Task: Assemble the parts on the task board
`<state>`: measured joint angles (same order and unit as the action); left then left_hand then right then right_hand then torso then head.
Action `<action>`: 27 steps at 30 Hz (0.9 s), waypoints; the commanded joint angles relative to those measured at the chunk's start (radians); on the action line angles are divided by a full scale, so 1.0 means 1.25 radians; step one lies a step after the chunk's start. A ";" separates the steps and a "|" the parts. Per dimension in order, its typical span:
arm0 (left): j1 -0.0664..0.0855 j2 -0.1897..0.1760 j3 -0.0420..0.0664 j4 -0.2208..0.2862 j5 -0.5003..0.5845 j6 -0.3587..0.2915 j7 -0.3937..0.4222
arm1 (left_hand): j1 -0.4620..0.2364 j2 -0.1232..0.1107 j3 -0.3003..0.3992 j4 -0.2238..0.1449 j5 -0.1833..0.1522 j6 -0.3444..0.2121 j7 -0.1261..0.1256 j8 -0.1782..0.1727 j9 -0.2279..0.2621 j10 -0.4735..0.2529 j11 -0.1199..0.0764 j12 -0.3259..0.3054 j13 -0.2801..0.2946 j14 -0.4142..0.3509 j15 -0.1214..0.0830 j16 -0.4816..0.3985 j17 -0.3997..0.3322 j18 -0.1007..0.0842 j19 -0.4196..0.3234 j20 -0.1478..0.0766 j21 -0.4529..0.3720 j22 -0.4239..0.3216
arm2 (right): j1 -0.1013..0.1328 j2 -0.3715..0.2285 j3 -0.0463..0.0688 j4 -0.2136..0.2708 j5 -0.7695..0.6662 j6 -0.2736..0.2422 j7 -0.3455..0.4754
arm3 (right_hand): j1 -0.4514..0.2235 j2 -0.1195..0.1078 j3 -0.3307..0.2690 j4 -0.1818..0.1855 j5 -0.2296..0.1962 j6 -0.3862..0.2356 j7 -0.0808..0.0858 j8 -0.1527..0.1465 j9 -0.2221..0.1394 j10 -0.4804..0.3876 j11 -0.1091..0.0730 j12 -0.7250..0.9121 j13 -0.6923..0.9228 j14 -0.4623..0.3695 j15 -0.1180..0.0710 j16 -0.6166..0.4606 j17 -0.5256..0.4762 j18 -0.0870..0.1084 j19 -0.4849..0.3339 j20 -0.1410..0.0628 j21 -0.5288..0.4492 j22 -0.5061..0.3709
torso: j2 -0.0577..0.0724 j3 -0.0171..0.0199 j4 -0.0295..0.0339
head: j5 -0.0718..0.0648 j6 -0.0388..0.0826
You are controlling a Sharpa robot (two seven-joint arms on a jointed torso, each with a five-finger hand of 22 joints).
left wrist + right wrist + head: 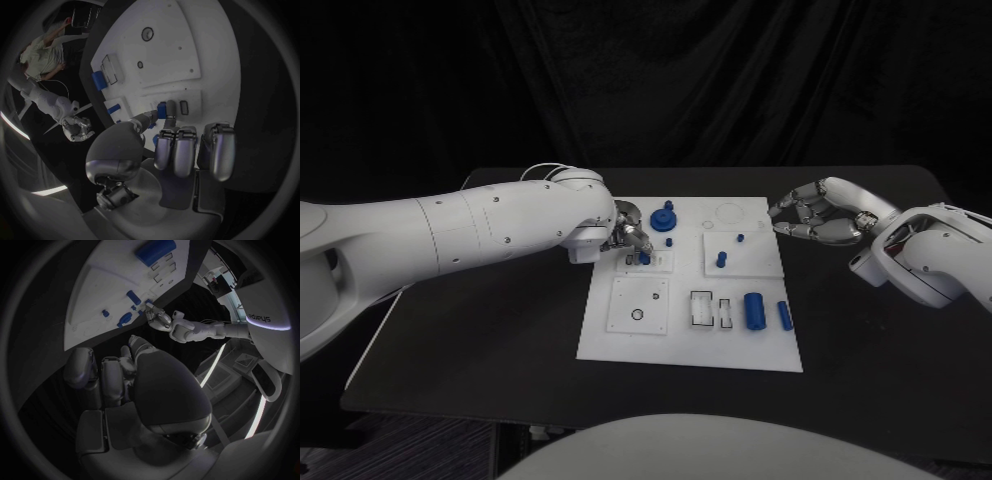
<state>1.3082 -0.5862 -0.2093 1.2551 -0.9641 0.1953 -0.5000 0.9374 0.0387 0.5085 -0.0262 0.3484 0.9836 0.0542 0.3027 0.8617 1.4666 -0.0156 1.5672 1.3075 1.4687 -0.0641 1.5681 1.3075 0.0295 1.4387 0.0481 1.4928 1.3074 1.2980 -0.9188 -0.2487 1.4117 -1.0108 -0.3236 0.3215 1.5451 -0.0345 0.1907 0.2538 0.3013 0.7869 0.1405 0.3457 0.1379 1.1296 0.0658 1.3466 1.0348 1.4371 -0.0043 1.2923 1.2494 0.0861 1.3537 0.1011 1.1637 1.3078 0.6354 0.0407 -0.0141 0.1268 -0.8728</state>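
Observation:
The white task board [625, 330] lies mid-table. My left hand [629, 238] is over its far left corner and pinches a small blue part [162, 110] between thumb and fingers, next to a small slot [184, 107]. Beside it stands a blue round knob part [664, 218], with a small blue peg [669, 241] just in front. Another blue peg [721, 259] stands further right. A blue cylinder [754, 310] and a blue bar [785, 316] lie at the near right. My right hand [819, 215] hovers off the board's far right edge, fingers curled, holding nothing.
A white ring [731, 212] marks the board's far right and a black ring [638, 314] sits in the near left panel. Rectangular slots [702, 310] lie beside the cylinder. The black table [488, 340] extends on both sides of the board.

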 commanded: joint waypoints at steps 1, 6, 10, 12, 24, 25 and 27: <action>-0.005 -0.001 -0.001 0.003 0.000 -0.004 0.004 | -0.001 0.004 0.002 0.002 -0.005 -0.006 -0.001 -0.005 -0.001 0.083 -0.001 0.003 0.211 0.082 -0.003 0.002 0.211 0.015 -0.005 -0.002 -0.005 0.058 | -0.002 -0.001 0.001 -0.001 0.000 0.011 -0.019 | 0.003 0.001 0.000 0.006 -0.004 0.000 0.007 -0.003 -0.001 -0.008 0.000 -0.005 -0.001 -0.005 -0.001 -0.005 -0.002 0.012 -0.007 0.000 -0.004 0.042 | 0.000 0.0001 -0.0003 | 0.001 0.000; -0.007 -0.002 -0.001 0.004 0.000 -0.003 0.006 | -0.003 0.005 0.002 0.003 -0.009 -0.006 -0.001 -0.007 0.000 0.083 -0.001 0.003 0.211 0.082 -0.002 0.002 0.211 0.015 -0.006 -0.002 -0.006 0.056 | -0.002 -0.001 0.001 -0.001 0.000 0.016 -0.024 | 0.003 0.001 0.000 0.006 -0.004 0.000 0.007 -0.003 -0.002 -0.009 0.001 -0.006 -0.003 -0.006 -0.001 -0.006 -0.003 0.012 -0.008 0.000 -0.006 0.041 | 0.000 -0.0002 -0.0005 | 0.002 0.000; -0.008 -0.002 -0.001 0.003 0.000 -0.003 0.005 | -0.046 0.002 -0.046 0.057 -0.109 -0.005 0.005 -0.031 -0.009 0.083 0.005 0.003 0.211 0.082 0.003 0.002 0.211 0.016 -0.009 0.004 -0.010 0.053 | -0.003 -0.001 0.001 -0.002 0.000 0.021 -0.028 | 0.003 0.001 0.000 0.006 -0.005 0.000 0.008 -0.003 -0.002 -0.010 0.001 -0.007 -0.005 -0.007 -0.001 -0.008 -0.004 0.012 -0.009 0.000 -0.008 0.040 | 0.000 -0.0003 -0.0006 | 0.003 0.000; -0.008 -0.002 -0.001 0.002 0.000 0.001 0.001 | -0.061 -0.004 -0.076 0.083 -0.128 -0.005 0.010 -0.045 -0.018 0.083 0.008 0.003 0.211 0.082 0.006 0.002 0.211 0.016 -0.010 0.006 -0.012 0.052 | -0.003 0.000 0.001 -0.002 0.000 0.025 -0.030 | 0.003 0.001 0.000 0.007 -0.005 0.000 0.008 -0.003 -0.002 -0.011 0.001 -0.008 -0.006 -0.007 -0.001 -0.008 -0.004 0.013 -0.010 0.000 -0.010 0.040 | 0.001 -0.0002 -0.0001 | 0.003 0.000; -0.010 -0.005 -0.001 -0.005 0.000 0.008 -0.014 | -0.110 -0.010 -0.218 0.191 -0.226 0.017 0.014 -0.091 -0.051 0.083 0.014 0.003 0.211 0.082 0.011 0.002 0.211 0.019 -0.014 0.012 -0.020 0.046 | -0.003 -0.001 0.001 -0.001 0.000 0.034 -0.038 | 0.004 0.001 0.000 0.006 -0.004 0.001 0.008 -0.003 -0.002 -0.013 0.001 -0.009 -0.009 -0.008 -0.001 -0.010 -0.007 0.013 -0.011 0.000 -0.013 0.038 | 0.002 -0.0001 0.0000 | 0.002 0.000; -0.010 -0.005 -0.001 -0.005 0.000 0.007 -0.015 | -0.110 -0.009 -0.220 0.193 -0.227 0.018 0.014 -0.091 -0.051 0.083 0.014 0.003 0.211 0.082 0.011 0.002 0.211 0.018 -0.013 0.012 -0.019 0.047 | -0.003 -0.001 0.001 -0.001 0.000 0.035 -0.038 | 0.005 0.000 0.000 0.006 -0.003 0.002 0.008 -0.003 -0.003 -0.013 0.001 -0.010 -0.010 -0.009 -0.001 -0.012 -0.009 0.014 -0.012 0.000 -0.015 0.037 | 0.002 -0.0002 -0.0002 | 0.003 0.000; -0.010 -0.006 -0.001 -0.005 0.000 0.005 -0.015 | -0.110 -0.007 -0.224 0.197 -0.226 0.022 0.013 -0.091 -0.050 0.083 0.014 0.003 0.211 0.082 0.011 0.002 0.211 0.018 -0.013 0.012 -0.019 0.047 | -0.003 -0.001 0.001 -0.001 0.000 0.036 -0.039 | 0.005 0.000 0.000 0.006 -0.003 0.002 0.008 -0.003 -0.003 -0.013 0.001 -0.010 -0.010 -0.009 -0.001 -0.012 -0.009 0.014 -0.012 0.000 -0.015 0.037 | 0.002 -0.0001 -0.0003 | 0.003 0.000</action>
<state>1.3026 -0.5923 -0.2066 1.2514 -0.9624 0.1920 -0.5024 0.8037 0.0256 0.2327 0.2235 0.0688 1.0069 0.0696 0.1933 0.8152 1.4659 -0.0057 1.5672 1.3075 1.4670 -0.0551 1.5682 1.3075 0.0462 1.4243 0.0625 1.4730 1.3073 1.2971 -0.9192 -0.2487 1.4099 -1.0108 -0.2928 0.2939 1.5451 -0.0345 0.1907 0.2538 0.3014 0.7898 0.1435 0.3457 0.1363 1.1235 0.0663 1.3369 1.0232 1.4300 -0.0044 1.2825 1.2395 0.0862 1.3472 0.1020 1.1499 1.3075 0.6375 0.0405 -0.0141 0.1297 -0.8728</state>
